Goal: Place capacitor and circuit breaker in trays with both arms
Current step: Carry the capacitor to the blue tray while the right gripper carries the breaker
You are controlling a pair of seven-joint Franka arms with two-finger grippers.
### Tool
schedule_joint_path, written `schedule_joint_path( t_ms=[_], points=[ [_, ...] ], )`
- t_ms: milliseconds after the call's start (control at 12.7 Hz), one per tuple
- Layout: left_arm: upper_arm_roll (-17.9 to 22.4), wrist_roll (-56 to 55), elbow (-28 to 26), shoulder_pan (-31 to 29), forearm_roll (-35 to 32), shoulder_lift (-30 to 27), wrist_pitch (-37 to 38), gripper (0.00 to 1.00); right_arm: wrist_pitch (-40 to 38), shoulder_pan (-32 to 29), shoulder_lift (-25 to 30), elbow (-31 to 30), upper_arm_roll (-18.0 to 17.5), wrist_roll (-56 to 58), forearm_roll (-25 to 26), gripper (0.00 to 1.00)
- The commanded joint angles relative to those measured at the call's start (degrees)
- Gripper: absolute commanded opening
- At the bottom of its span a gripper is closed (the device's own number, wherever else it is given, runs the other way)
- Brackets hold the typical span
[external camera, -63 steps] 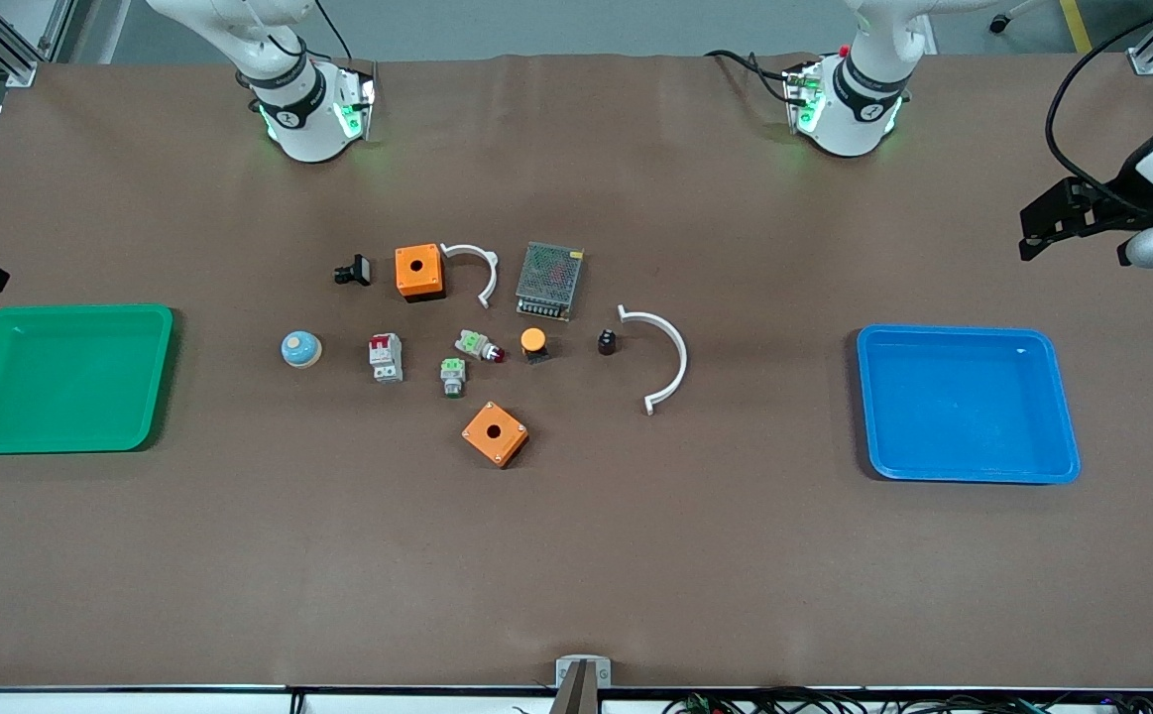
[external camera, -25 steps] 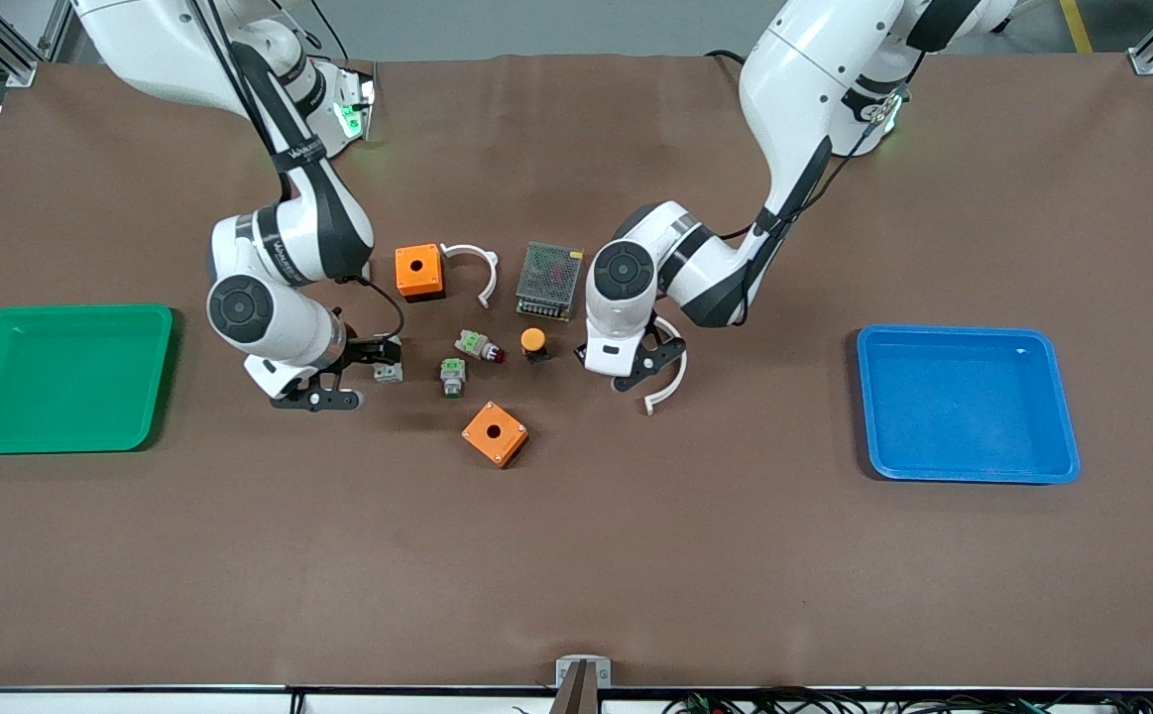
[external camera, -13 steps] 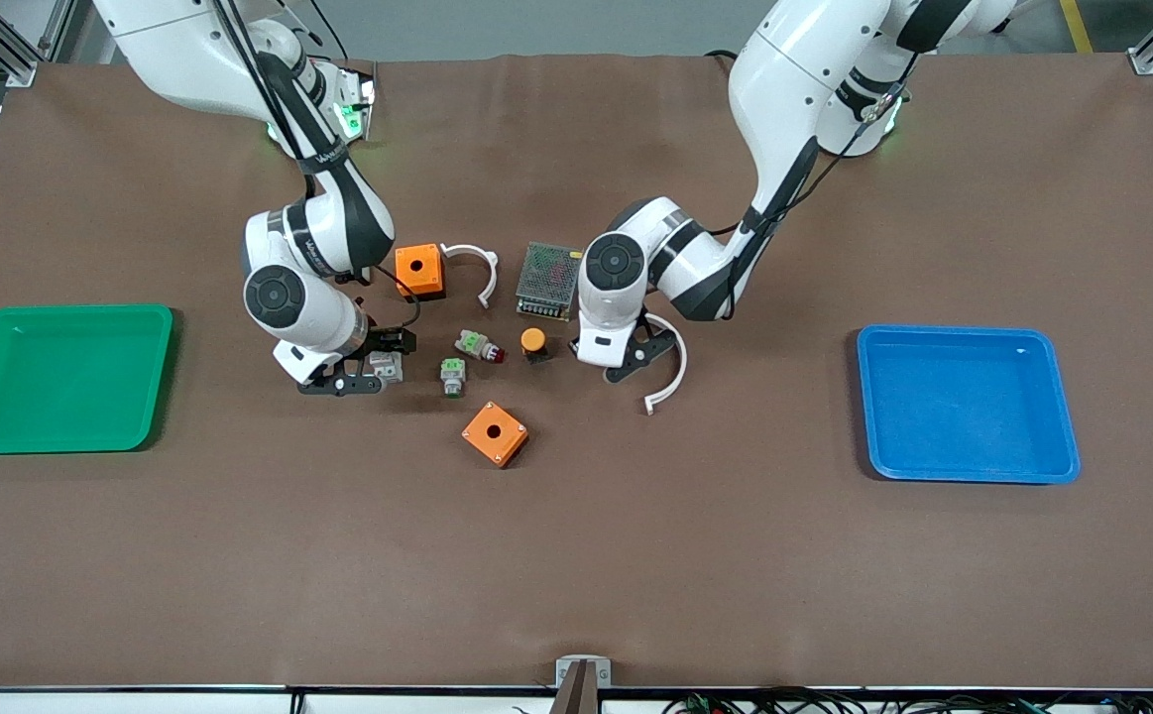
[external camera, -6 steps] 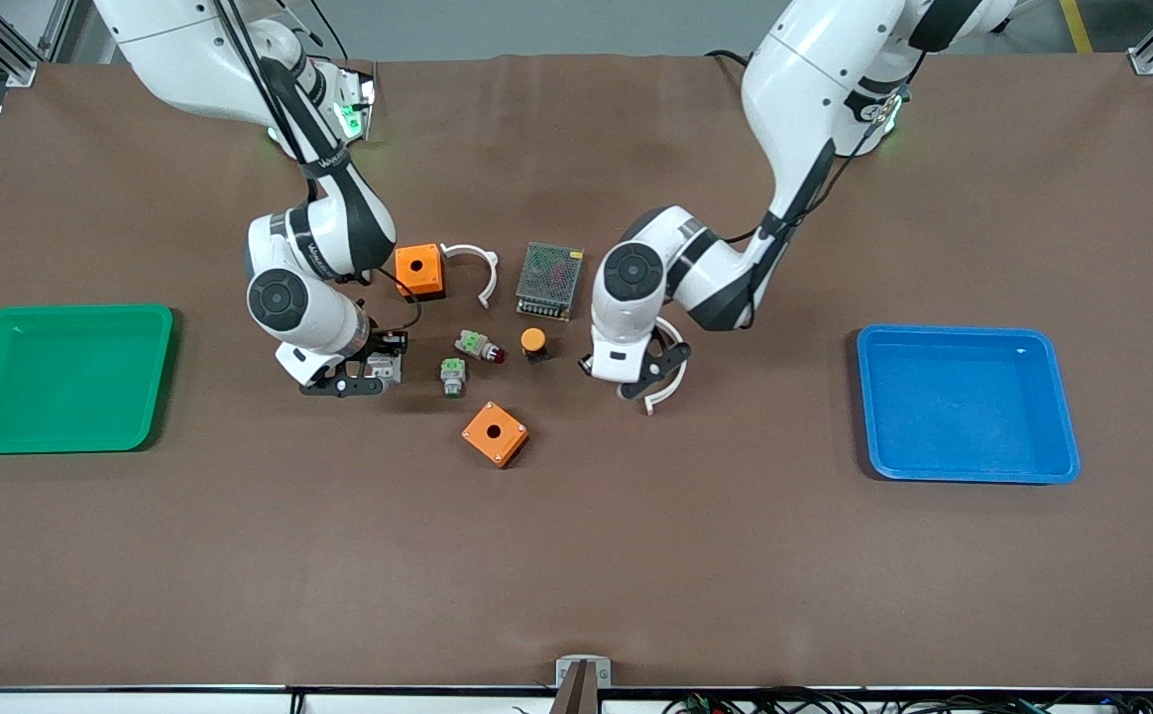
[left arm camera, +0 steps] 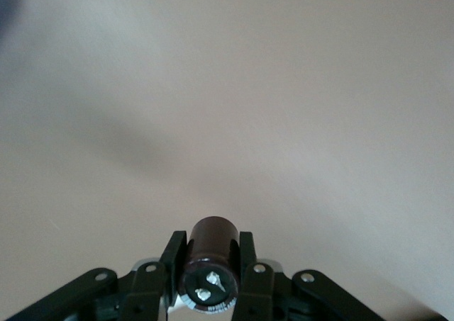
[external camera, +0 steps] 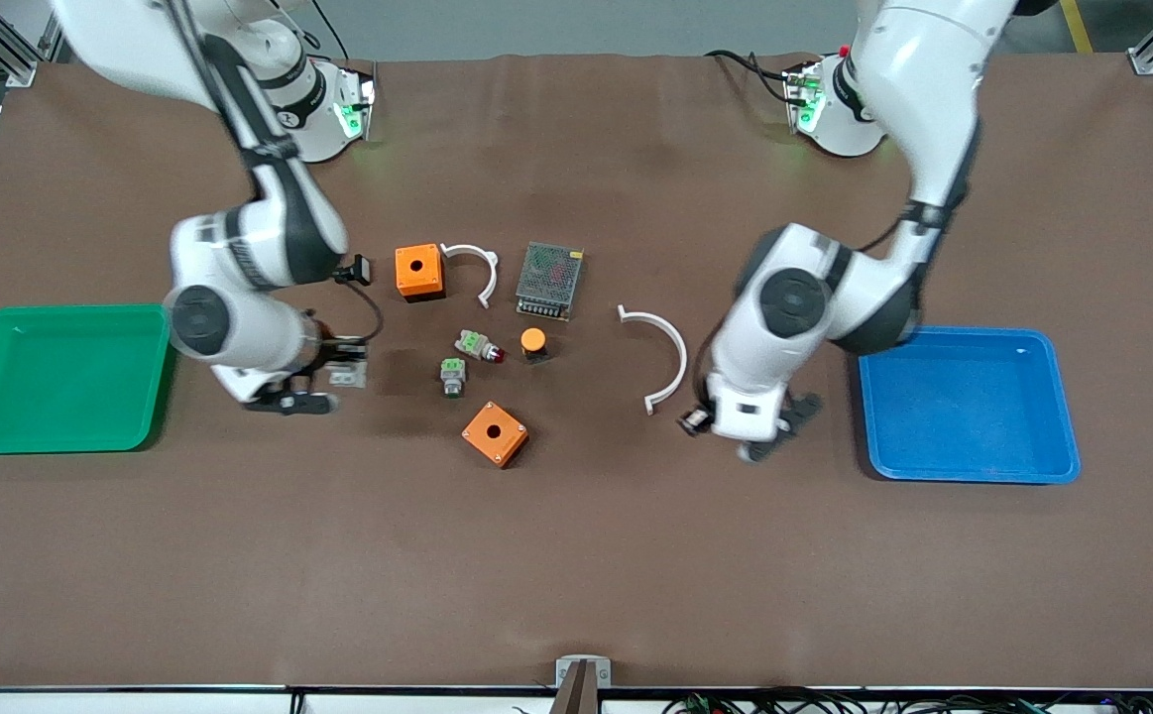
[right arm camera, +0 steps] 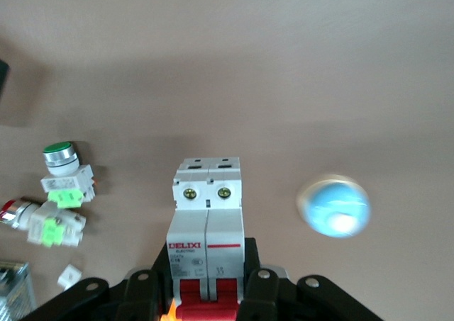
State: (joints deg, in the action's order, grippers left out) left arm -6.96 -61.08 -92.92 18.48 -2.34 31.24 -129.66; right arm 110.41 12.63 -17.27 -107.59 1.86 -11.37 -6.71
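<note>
My left gripper (left arm camera: 210, 248) is shut on the capacitor (left arm camera: 211, 244), a small dark reddish-black cylinder with two metal leads at its end. In the front view this gripper (external camera: 747, 436) is up over bare table between a white arc (external camera: 670, 352) and the blue tray (external camera: 963, 332). My right gripper (right arm camera: 207, 268) is shut on the circuit breaker (right arm camera: 207, 215), a white-grey block with red levers between the fingers. In the front view this gripper (external camera: 331, 375) holds the breaker (external camera: 348, 376) over the table between the green tray (external camera: 60, 309) and the parts cluster.
Two orange boxes (external camera: 419, 271) (external camera: 495, 433), a mesh power supply (external camera: 548, 280), a second white arc (external camera: 472, 268), an orange-capped button (external camera: 533, 342), a black clip (external camera: 353, 268) and two green-topped parts (external camera: 452, 375) (external camera: 477, 344) lie mid-table. A blue dome (right arm camera: 333, 206) lies under the right arm.
Both grippers have risen from the cluster with their parts. The left has swung toward the blue tray with the capacitor, the right toward the green tray with the breaker.
</note>
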Motion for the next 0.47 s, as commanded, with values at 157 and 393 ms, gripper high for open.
schedule_joint_path(
  t_ms=[157,393],
  points=[
    [-0.52,20.10,-1.13,-12.66,-0.65,0.92,0.81,0.00,-12.06,-17.69,0.49,12.13,-0.54,18.18,5.10,0.10],
    [-0.52,28.11,-1.30,-18.47,-0.65,1.45,0.81,0.00,-8.47,-28.51,-1.61,13.89,-0.54,29.00,9.16,0.10]
  ],
)
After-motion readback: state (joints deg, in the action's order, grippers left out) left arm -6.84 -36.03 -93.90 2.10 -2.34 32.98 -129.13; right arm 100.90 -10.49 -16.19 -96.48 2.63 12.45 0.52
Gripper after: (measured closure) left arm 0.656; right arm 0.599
